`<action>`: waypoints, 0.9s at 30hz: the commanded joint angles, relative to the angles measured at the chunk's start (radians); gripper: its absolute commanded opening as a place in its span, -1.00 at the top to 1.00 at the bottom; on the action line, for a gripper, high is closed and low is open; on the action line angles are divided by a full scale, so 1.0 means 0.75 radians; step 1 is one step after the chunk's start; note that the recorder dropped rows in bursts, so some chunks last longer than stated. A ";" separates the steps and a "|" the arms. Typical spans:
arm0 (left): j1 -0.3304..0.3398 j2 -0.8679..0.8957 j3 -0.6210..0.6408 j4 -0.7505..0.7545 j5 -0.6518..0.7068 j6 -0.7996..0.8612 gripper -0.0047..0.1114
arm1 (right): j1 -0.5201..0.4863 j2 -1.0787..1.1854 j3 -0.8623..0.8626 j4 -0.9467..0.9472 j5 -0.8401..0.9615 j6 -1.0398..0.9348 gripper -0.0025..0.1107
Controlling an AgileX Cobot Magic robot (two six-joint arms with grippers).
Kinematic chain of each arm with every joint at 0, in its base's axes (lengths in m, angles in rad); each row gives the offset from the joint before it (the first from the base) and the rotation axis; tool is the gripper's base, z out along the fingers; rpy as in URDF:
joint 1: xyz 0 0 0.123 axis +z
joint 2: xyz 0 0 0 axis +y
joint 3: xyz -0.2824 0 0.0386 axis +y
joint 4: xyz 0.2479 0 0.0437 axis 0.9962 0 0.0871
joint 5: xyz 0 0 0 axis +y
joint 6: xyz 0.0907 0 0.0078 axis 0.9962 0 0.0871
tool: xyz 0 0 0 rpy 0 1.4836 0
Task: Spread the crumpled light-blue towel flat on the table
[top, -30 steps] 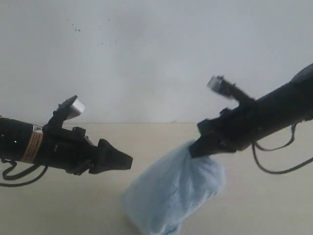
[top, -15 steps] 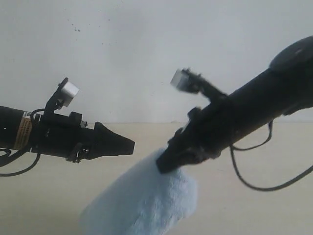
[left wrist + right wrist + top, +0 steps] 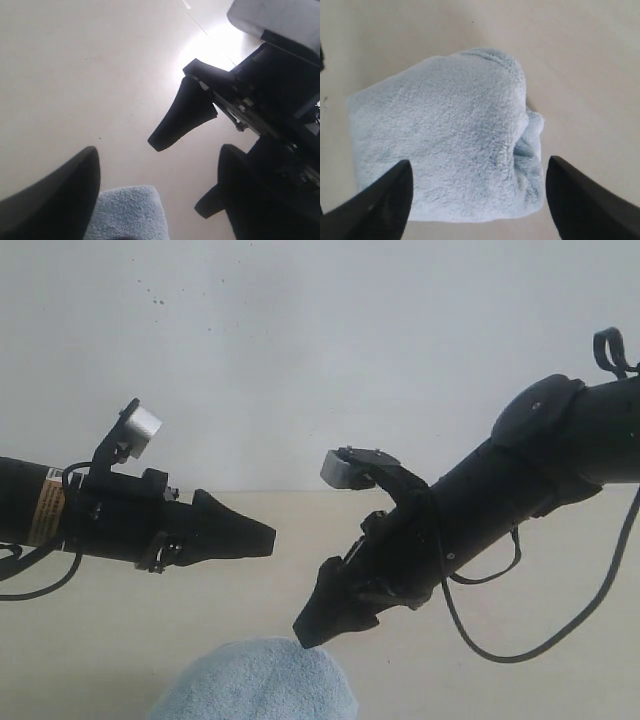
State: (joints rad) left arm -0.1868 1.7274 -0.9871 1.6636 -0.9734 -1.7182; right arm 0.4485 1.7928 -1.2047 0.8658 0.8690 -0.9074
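Note:
The light-blue towel (image 3: 255,688) lies bunched in a soft heap on the beige table (image 3: 110,640) at the near edge, partly cut off by the exterior view. My right gripper (image 3: 318,622) hovers just above its right side, open, with nothing between its fingers. In the right wrist view the towel (image 3: 445,135) fills the space below the open gripper (image 3: 480,160), folded over, with a creased edge to one side. My left gripper (image 3: 258,538) hangs higher to the left, open and empty. The left wrist view shows a towel corner (image 3: 127,212) under that gripper (image 3: 160,160). No tag shows.
The off-white speckled wall (image 3: 300,360) rises behind the table. The right arm's black fingers (image 3: 175,122) and body reach close in front of the left gripper. Loose cables (image 3: 520,640) hang under the right arm. Bare tabletop (image 3: 580,60) surrounds the towel.
My right gripper swung left and down with the towel, then opened and let it go. The towel dropped into a heap at the front. The left arm rose slightly, then held still.

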 commanded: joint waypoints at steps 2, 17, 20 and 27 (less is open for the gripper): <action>0.004 -0.009 -0.007 -0.010 -0.011 0.005 -0.17 | -0.001 0.080 -0.004 -0.016 -0.047 0.063 -0.28; 0.004 -0.009 -0.007 -0.010 0.001 0.005 -0.17 | 0.002 0.275 -0.007 0.262 0.123 -0.141 0.83; 0.004 -0.009 -0.007 -0.010 0.001 0.005 -0.17 | -0.001 0.242 -0.007 0.264 0.133 -0.164 0.95; 0.004 -0.009 -0.007 -0.013 0.003 -0.046 -0.17 | -0.115 0.084 -0.007 0.233 0.100 -0.185 0.96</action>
State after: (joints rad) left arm -0.1868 1.7274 -0.9871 1.6636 -0.9754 -1.7234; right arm 0.4114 1.9214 -1.2047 1.0512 0.9556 -1.0333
